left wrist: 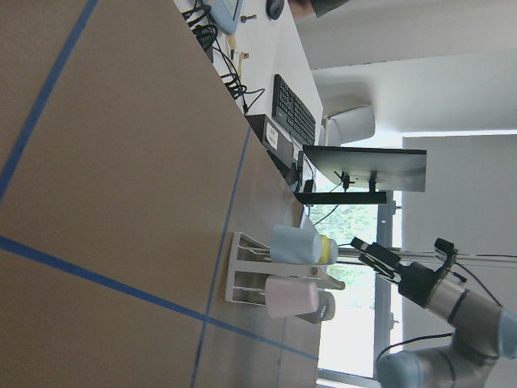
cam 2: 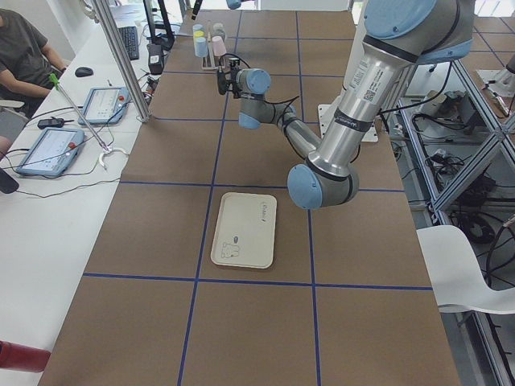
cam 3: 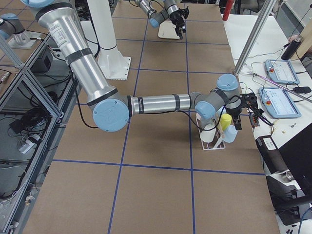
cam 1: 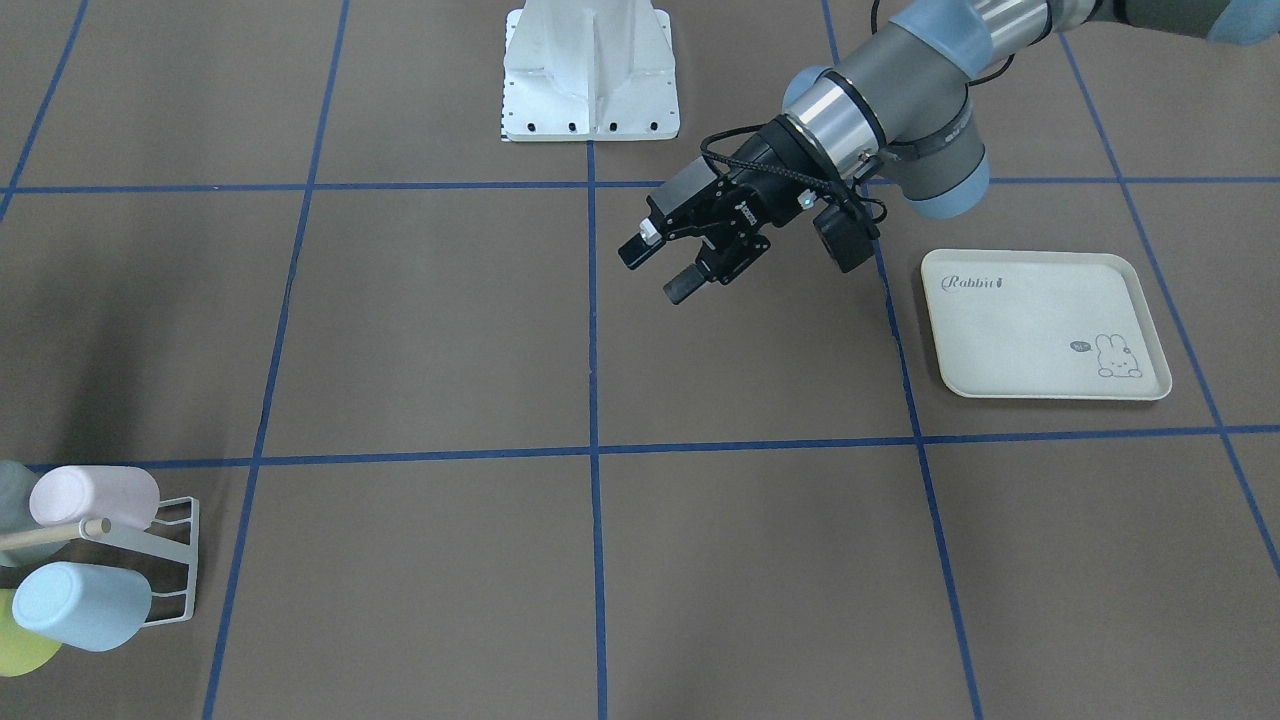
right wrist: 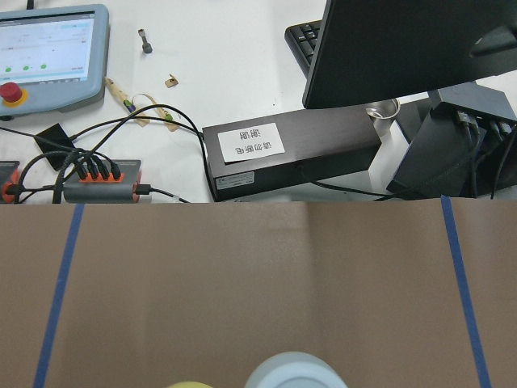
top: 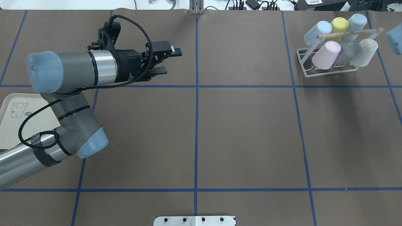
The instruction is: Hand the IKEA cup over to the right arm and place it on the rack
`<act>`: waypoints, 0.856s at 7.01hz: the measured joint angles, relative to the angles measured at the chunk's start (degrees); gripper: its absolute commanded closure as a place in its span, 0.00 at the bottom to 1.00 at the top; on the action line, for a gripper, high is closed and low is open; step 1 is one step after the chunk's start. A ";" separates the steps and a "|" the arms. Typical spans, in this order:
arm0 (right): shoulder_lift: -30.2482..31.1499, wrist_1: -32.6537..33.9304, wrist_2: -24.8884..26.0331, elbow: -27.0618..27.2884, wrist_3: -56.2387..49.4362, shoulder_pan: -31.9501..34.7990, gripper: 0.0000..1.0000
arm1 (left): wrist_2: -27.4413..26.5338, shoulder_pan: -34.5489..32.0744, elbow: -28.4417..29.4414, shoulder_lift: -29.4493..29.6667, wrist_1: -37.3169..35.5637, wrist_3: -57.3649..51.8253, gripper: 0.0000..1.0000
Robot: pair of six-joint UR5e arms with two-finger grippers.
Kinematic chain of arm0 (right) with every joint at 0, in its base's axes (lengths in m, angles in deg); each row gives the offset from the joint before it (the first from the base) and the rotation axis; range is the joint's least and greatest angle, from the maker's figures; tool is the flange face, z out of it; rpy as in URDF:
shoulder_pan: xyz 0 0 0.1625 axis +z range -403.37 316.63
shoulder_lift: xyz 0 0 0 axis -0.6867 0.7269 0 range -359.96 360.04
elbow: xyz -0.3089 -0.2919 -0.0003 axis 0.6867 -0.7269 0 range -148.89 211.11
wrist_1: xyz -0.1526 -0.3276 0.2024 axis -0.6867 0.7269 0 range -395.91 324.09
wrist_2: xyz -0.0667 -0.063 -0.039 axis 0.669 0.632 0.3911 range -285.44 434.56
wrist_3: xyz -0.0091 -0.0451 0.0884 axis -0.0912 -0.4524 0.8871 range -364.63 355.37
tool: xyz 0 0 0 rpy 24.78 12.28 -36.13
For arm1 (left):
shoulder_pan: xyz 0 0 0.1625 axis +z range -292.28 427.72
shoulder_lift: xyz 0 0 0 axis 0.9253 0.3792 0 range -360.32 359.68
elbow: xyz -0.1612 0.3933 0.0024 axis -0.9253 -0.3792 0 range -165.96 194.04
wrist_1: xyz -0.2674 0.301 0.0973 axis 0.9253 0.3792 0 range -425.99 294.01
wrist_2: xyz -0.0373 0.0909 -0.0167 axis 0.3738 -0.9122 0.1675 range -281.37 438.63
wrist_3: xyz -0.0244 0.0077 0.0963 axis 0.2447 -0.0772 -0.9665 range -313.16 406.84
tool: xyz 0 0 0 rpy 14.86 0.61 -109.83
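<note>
Smooth pastel cups [top: 326, 55] on wire rack [top: 302, 62]

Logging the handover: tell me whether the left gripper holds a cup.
No, the left gripper is open, with nothing between its jaws.

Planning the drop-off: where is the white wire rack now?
In the overhead view the rack stands in the far right corner of the table, on the robot's right, holding cups, far from the cream tray.
</note>
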 measured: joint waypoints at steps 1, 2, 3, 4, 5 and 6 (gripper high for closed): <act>0.10 3.67 -4.64 0.70 -4.75 2.98 0.00 | 0.72 -1.25 -2.68 -3.26 -4.48 -9.43 0.01; 0.23 10.49 -7.50 2.44 -12.81 5.69 0.00 | 2.47 -3.95 -4.31 -7.29 -6.97 -18.77 0.01; 0.40 19.39 -8.62 5.10 -22.02 7.79 0.00 | 6.19 -8.57 -4.96 -12.15 -7.90 -28.99 0.01; 1.37 29.85 -8.79 9.00 -31.18 9.14 0.00 | 11.62 -15.43 -4.95 -17.64 -8.35 -41.98 0.01; 3.62 38.73 -8.58 13.48 -38.02 9.73 0.00 | 16.21 -23.05 -4.45 -21.83 -10.70 -56.49 0.01; 6.15 44.23 -8.50 17.39 -41.38 9.96 0.00 | 18.49 -29.63 -3.91 -23.76 -16.75 -70.67 0.01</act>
